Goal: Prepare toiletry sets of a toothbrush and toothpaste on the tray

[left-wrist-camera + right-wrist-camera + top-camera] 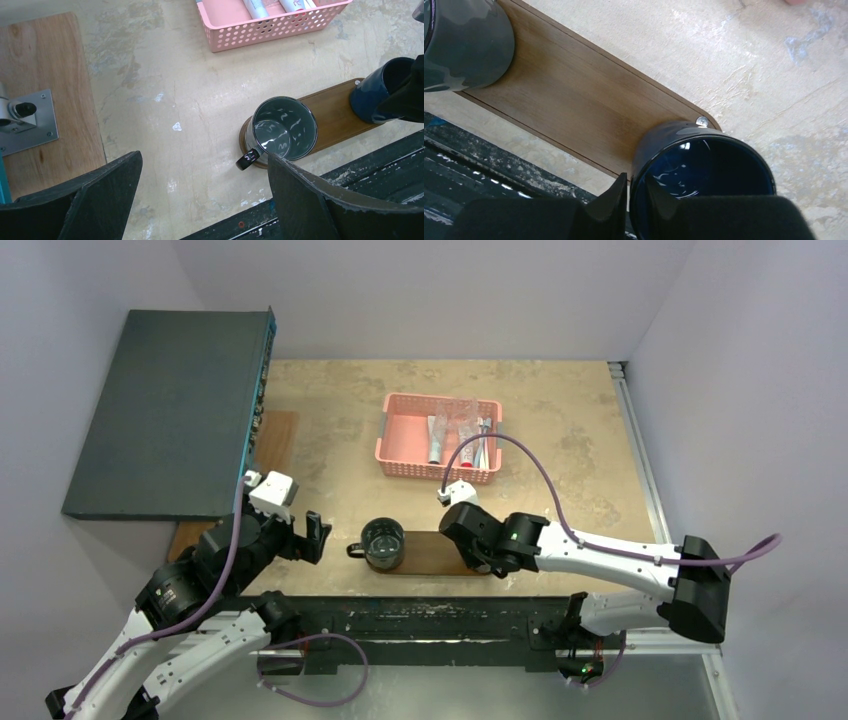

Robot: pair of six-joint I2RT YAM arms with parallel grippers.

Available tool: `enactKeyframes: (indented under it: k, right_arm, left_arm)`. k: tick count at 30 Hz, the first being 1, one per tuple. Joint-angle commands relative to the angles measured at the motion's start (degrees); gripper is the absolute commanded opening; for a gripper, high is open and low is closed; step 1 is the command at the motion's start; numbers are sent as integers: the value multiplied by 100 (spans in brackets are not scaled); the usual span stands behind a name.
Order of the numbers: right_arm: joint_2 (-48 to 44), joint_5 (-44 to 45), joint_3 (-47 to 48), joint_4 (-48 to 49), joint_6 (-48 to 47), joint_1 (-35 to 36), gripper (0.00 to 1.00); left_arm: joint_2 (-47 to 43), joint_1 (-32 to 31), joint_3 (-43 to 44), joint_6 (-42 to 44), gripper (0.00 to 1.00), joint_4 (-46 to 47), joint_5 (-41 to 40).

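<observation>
The toiletry sets [462,435] are not on the tray yet. We see the tubes and brushes lying together in the right half of the pink basket [405,440], well back on the table [570,430].

The tray [430,553] lies crosswise near the front edge, between the two arms. It carries a mug on each end, and we take these to be the holders for the sets. The grey mug [383,542] stands upright on the left end, handle toward the left arm. The blue mug [701,170] stands on the right end beside a small pale stud.

The right gripper [631,200] has one finger inside the blue mug's rim and one outside. We cannot tell whether it pinches the wall or merely straddles it. A hold by the rim suits setting a mug upright.

The left gripper [204,157] hangs spread wide and empty, near the grey mug.

We judge the basket's walls and the narrow mug mouths to be the obstacles ahead. The dark slab [165,410] on its wooden board [45,100] sits off to the left, out of the path.
</observation>
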Motion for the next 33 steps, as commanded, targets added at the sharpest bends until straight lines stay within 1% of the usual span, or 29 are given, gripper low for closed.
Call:
enactKeyframes:
  k: [1,6,8,11,18,25,29,33]
  right_arm:
    - [-180,343,241,-13,118,40,24]
    - [-218,375,358,-67,124,40,27]
    - [-235,372,421,-102,124,40,31]
    - [-267,446,594,-233,110,40,33]
    - [-279,781,1137,-463,-57,40,37]
    - [61,1223,1879,-513,-482,-9,41]
    - [408,1377,2298,-439,-799,-212,42]
    - [702,1287,2646,-171,-1113,-639,42]
  left_arm:
    - [29,27,-6,-71,96,126,-53]
    - [20,22,-7,-69,96,129,-54]
    - [20,20,-7,-72,96,124,-52]
    - [29,24,-7,-71,96,125,-52]
    - [25,25,-2,-71,96,130,-43]
    - [29,22,-7,-71,96,139,-39]
    - [29,27,-5,-70,96,139,-43]
    - [13,23,-6,-71,96,135,-52]
